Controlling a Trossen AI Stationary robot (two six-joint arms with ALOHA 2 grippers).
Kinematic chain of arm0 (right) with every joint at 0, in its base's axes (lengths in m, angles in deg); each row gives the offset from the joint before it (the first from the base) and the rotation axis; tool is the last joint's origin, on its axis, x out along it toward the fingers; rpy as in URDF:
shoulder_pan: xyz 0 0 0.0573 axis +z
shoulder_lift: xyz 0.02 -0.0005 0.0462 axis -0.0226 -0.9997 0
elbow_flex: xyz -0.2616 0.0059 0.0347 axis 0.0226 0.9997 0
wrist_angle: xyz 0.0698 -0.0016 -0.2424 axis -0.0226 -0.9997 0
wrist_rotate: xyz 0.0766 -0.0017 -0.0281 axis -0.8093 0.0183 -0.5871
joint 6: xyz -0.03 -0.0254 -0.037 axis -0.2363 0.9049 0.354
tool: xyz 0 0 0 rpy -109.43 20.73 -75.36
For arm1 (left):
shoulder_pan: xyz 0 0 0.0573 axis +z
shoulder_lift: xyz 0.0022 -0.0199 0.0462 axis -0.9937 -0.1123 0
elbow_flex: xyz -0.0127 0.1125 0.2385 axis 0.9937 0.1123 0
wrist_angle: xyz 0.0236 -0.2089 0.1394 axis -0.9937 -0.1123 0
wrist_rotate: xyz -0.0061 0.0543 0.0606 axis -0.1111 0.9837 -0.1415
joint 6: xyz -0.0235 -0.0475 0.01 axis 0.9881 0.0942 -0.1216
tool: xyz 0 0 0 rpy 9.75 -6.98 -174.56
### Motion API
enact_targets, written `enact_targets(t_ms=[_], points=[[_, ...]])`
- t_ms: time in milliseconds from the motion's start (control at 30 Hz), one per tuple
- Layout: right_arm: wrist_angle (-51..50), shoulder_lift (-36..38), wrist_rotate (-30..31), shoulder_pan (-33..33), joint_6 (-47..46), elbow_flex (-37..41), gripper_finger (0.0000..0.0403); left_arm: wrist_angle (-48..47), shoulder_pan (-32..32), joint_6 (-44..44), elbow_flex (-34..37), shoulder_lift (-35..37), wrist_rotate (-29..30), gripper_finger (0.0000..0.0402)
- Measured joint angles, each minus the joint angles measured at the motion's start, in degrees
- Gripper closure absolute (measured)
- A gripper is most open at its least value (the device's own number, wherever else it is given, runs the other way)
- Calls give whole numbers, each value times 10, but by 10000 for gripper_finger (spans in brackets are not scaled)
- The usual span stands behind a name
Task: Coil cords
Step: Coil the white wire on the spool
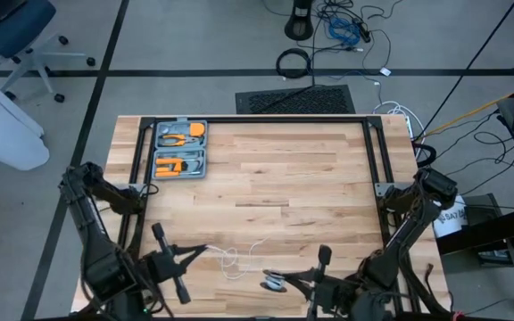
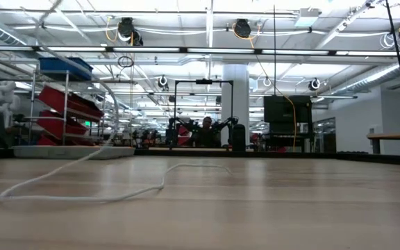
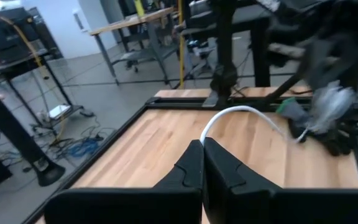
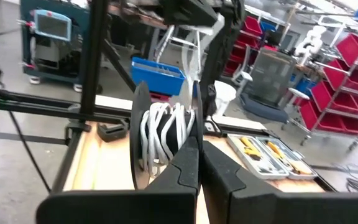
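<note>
A thin white cord (image 1: 233, 260) lies in slack loops on the wooden table near its near edge; it also shows in the low view (image 2: 82, 191), rising off the table toward the upper left. One end is wound on a small round reel (image 4: 163, 134). My left gripper (image 1: 202, 251) is shut on the cord at the near left. My right gripper (image 1: 279, 283) is shut on the reel, just right of the left gripper. The two grippers point at each other. My left gripper pinches the cord (image 3: 205, 138) between its two fingertips and comes at it roughly level from the table's left. From the fingers the cord arcs slack through the air to the reel (image 3: 328, 106). My right gripper pinches one disc of the reel (image 4: 194, 127) at its edge between its two fingers, coming from the table's right. The reel stands on edge, with several turns of white cord (image 4: 157, 137) between its discs.
A grey tool case (image 1: 179, 149) with orange tools lies open at the table's far left. Black frame rails (image 1: 373, 152) run along the left, right and far sides of the table. Bare wood lies between the case and the grippers.
</note>
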Motion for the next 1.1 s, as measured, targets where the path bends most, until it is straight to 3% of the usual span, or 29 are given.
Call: enact_targets(t_ms=[200, 433, 767, 967, 1100], points=[[-23, 0, -4, -24, -21, 0, 403, 115, -11, -124, 0, 0, 4, 400], [-38, 0, -89, -51, -41, 0, 403, 183, -9, -223, 0, 0, 30, 400], [-85, 0, -90, -73, -92, 0, 403, 372, 7, -399, 0, 0, 32, 400], [-86, 0, -80, -86, -111, 0, 403, 448, 40, -438, 0, 0, -29, 400], [-85, -4, -40, -96, -130, 0, 403, 471, 69, -436, 0, -2, -77, 400]])
